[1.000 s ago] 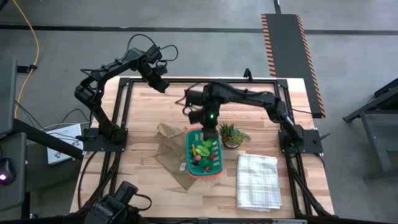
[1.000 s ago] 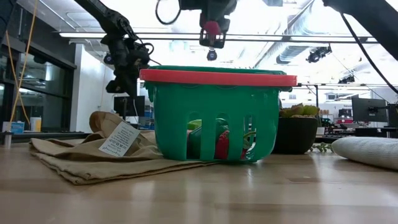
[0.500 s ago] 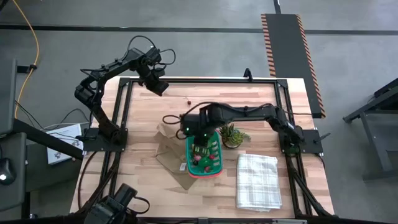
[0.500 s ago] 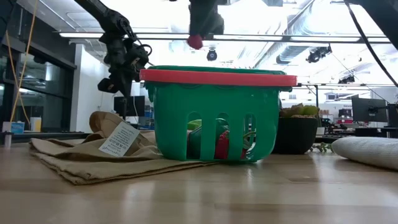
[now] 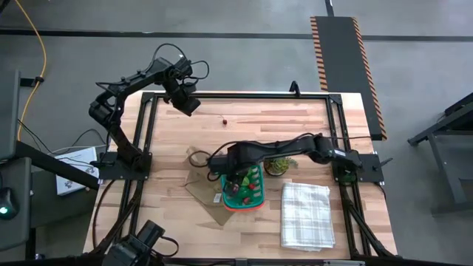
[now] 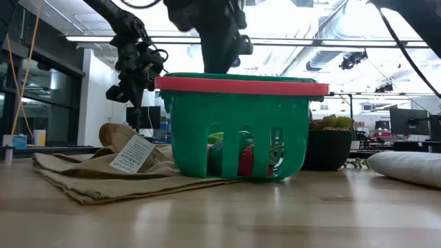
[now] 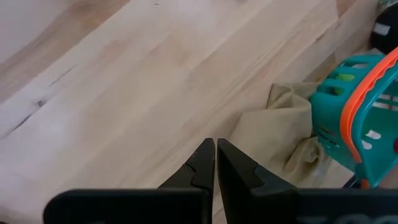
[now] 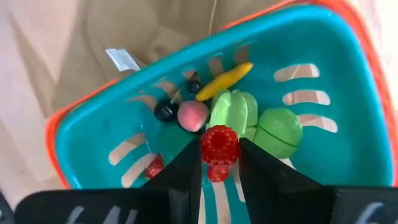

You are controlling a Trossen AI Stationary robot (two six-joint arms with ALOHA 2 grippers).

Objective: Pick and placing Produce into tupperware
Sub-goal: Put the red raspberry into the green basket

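The right gripper (image 8: pixel 219 163) has been lowered into the teal slotted plastic basket (image 8: pixel 348 87) — a red bumpy raspberry (image 8: pixel 219 145) is held, release pending; the left gripper (image 7: pixel 216 163), closed, is parked at eleven o'clock.

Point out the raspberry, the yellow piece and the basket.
raspberry (image 8: pixel 219 144), right wrist view, its bumpy red front.
yellow piece (image 8: pixel 224 81), right wrist view, its middle.
basket (image 6: pixel 241 86), low view, its orange rim.

From overhead, the right arm (image 5: pixel 281 148) covers the 12 o'clock end of the basket (image 5: pixel 242 198), so its contents there cannot be made out. At table height the basket wall hides most of the produce (only slivers show through slots). The basket (image 7: pixel 354 106) is cut off in the left wrist view.
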